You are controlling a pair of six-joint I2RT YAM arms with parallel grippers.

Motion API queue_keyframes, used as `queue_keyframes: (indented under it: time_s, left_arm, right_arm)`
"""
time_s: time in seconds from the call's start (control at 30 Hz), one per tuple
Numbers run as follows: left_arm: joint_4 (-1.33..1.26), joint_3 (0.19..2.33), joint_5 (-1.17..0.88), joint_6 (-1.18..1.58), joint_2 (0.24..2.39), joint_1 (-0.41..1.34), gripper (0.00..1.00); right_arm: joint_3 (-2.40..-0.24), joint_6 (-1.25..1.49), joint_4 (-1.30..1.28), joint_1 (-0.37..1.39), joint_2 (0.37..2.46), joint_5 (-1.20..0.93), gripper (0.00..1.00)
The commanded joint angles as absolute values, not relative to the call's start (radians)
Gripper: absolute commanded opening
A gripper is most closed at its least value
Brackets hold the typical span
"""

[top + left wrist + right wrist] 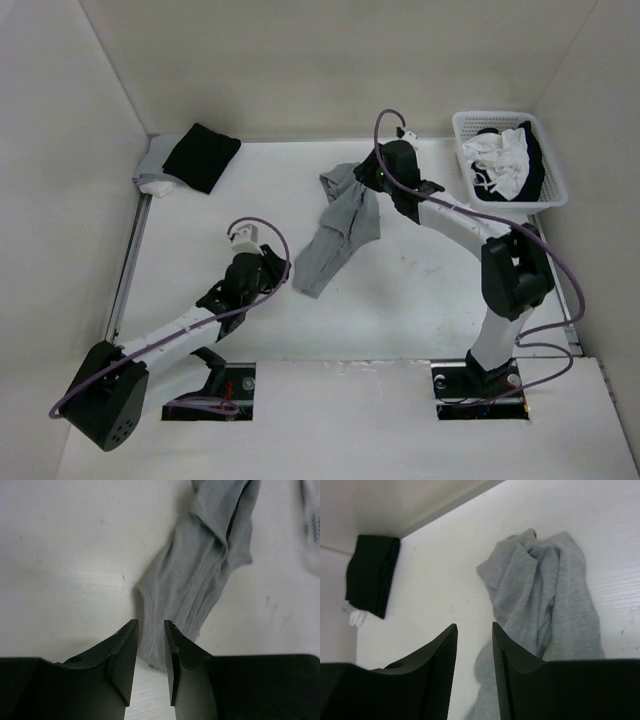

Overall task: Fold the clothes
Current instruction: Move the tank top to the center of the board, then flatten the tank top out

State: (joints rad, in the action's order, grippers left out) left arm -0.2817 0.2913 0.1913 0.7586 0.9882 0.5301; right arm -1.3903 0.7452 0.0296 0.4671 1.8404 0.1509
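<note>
The clothes are one light grey tank top, lying bunched in a long crumpled strip across the middle of the table. My left gripper sits low at the strip's near end. In the left wrist view its jaws stand a narrow gap apart, with the hem of the clothes just at the fingertips and bare table in the gap. My right gripper hovers at the far end. In the right wrist view it is open and empty, with the clothes to its right.
A white basket holding white and black garments stands at the back right. A folded black cloth lies on a pale stack at the back left, also seen in the right wrist view. A metal rail runs along the left edge.
</note>
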Motion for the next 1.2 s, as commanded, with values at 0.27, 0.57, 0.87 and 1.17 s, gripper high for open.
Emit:
queue_keyframes:
  time_s: [0.27, 0.57, 0.87, 1.17]
  left_arm:
    - [0.047, 0.449, 0.601, 0.603, 1.093, 0.956, 0.28]
    - [-0.041, 0.515, 0.615, 0.483, 1.279, 0.986, 0.33]
    - [-0.103, 0.528, 0.511, 0.465, 1.278, 0.966, 0.33]
    - [-0.078, 0.525, 0.499, 0.471, 1.255, 0.973, 0.29]
  right_arm:
    - [-0.760, 0.811, 0.345, 0.654, 1.493, 0.143, 0.07]
    - [-0.548, 0.862, 0.462, 0.679, 1.430, 0.097, 0.22]
    - [-0.503, 0.885, 0.564, 0.694, 1.508, 0.060, 0.27]
    - [-0.495, 0.913, 0.626, 0.705, 1.572, 0.041, 0.28]
